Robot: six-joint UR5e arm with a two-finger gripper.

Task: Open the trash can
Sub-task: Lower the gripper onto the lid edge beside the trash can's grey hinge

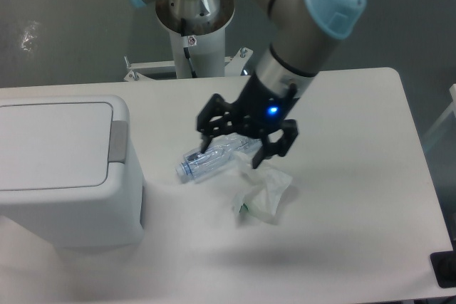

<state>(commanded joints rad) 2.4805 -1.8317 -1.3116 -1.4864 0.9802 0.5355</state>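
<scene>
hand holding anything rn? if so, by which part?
Nothing held. The hand is open above the plastic bottle, fingers spread; the trash can lid is shut.

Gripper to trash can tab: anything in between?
In the camera view, only the clear plastic bottle lies between the open gripper and the trash can; beyond its cap, bare table.
</scene>
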